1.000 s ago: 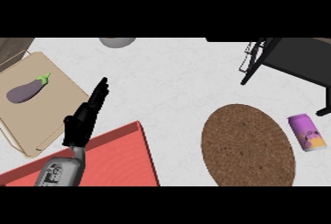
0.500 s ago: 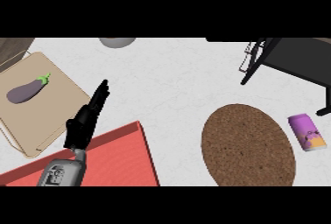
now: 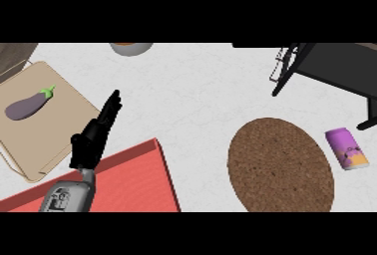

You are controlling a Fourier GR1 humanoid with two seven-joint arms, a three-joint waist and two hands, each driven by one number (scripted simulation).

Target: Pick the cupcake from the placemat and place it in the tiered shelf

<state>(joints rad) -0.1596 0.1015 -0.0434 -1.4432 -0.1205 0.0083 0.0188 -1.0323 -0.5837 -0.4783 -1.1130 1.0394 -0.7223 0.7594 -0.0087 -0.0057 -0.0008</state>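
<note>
My left hand point(image 3: 92, 139) shows at the lower left, fingers straight and pointing up, open and holding nothing. The brown oval placemat point(image 3: 278, 159) lies at the right with nothing on it. The black tiered shelf point(image 3: 331, 69) stands at the upper right, partly cut off by the view's edge. No cupcake shows anywhere. My right hand is out of view.
A purple eggplant point(image 3: 28, 105) lies on a tan cutting board point(image 3: 52, 124) at the left. A red tray point(image 3: 125, 182) covers the lower left. A purple can point(image 3: 346, 148) lies right of the placemat. A bowl's rim point(image 3: 131, 48) peeks at the top.
</note>
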